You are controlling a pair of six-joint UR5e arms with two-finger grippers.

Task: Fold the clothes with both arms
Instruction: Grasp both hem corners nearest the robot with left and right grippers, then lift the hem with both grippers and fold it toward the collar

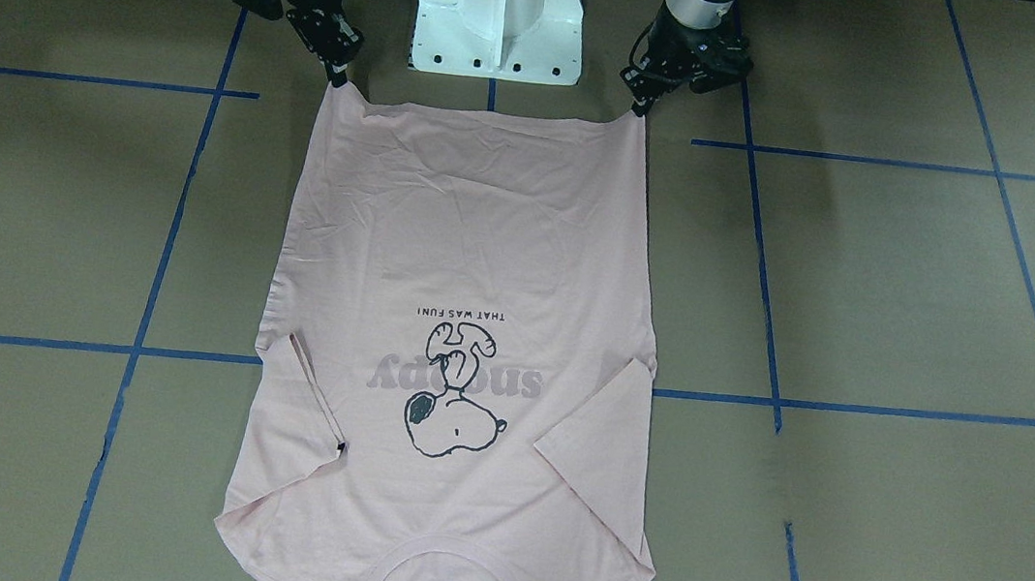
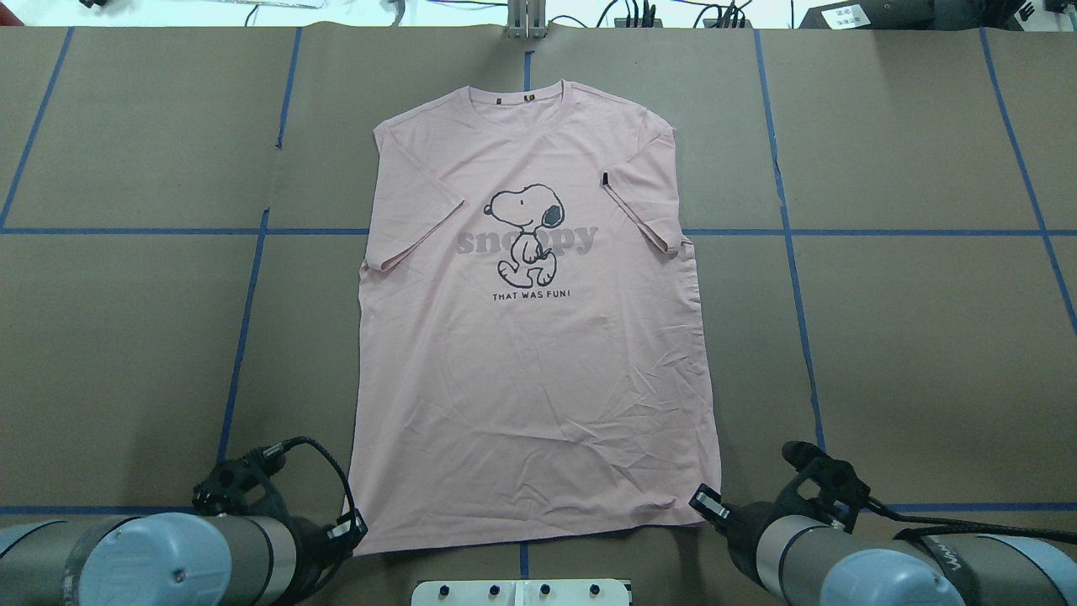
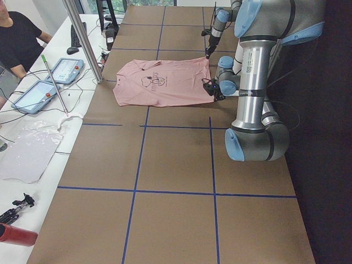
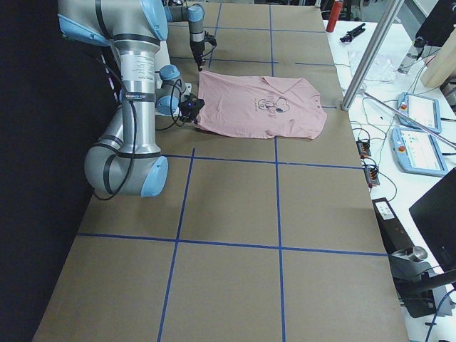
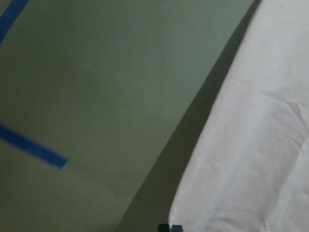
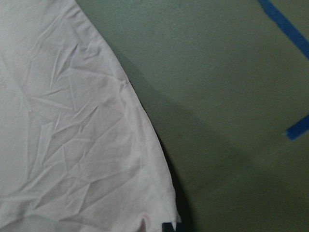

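Pink T-shirt (image 1: 476, 227) lies flat on the tabletop (image 1: 868, 292), print up. Hem edge is just in front of the white pedestal base (image 1: 500, 16), collar at the end far from it, both sleeves folded in over the front. Left gripper (image 1: 640, 112) and right gripper (image 1: 339, 78) sit either side of the base, fingers clamped on one hem corner each, corners peaked up slightly.
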